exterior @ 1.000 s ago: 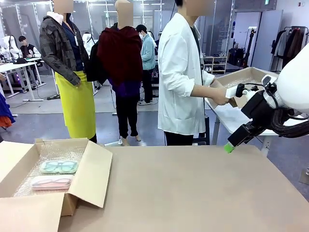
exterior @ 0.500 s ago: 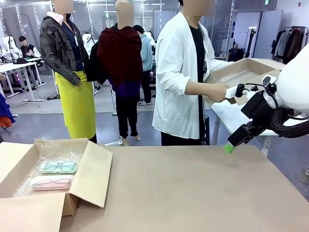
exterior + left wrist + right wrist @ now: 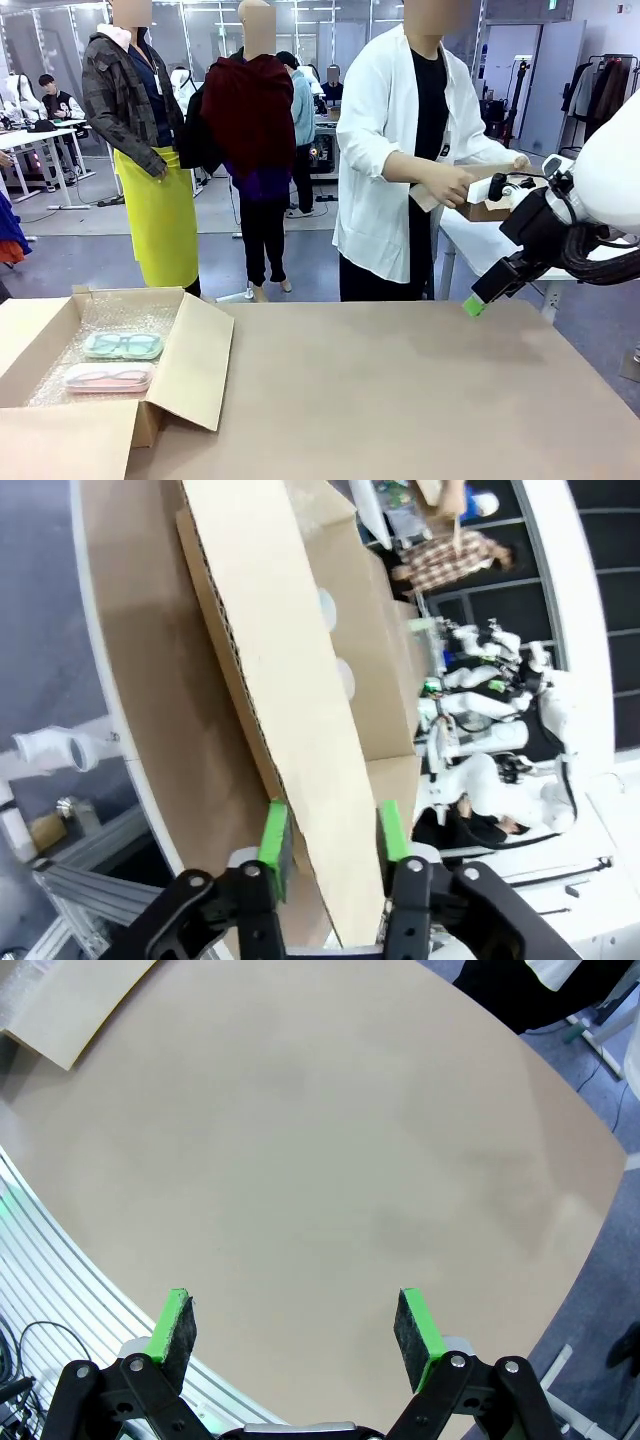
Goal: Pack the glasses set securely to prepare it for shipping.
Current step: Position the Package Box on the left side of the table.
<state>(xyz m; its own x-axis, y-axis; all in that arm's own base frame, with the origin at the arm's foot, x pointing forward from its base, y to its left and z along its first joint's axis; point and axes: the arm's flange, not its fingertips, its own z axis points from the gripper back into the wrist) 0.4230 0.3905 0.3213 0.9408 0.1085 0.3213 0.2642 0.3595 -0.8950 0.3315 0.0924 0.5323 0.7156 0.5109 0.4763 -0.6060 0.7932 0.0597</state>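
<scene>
Cardboard box [image 3: 110, 370], lined with bubble wrap, sits open at the left end of the surface [image 3: 400, 400]. Inside it you will find the glasses set: the mint green case [image 3: 123, 345] lies toward the far side and the pink case [image 3: 107, 377] just beside it on the near side, both flat on the lining, with spectacles visible through the lids.

Check the left tool [image 3: 333, 845] in its wrist view: its green pads stand on either side of the edge of a box flap [image 3: 290, 700], partly spread. You cannot tell from that view whether the pads touch the cardboard.

Moving right, the middle of the surface is bare. The right tool [image 3: 295, 1325] hangs above it with its fingers spread wide and nothing between them; in the front view its green tip [image 3: 473, 306] shows at the far right edge of the surface. Behind it, a person [image 3: 410, 150] in a white coat holds another box [image 3: 485, 205] at a separate table.

Judge the task as partly complete. Both cases are already loaded. The flaps stand open, so closing the box, and any further padding over the cases, remains for you to do.
</scene>
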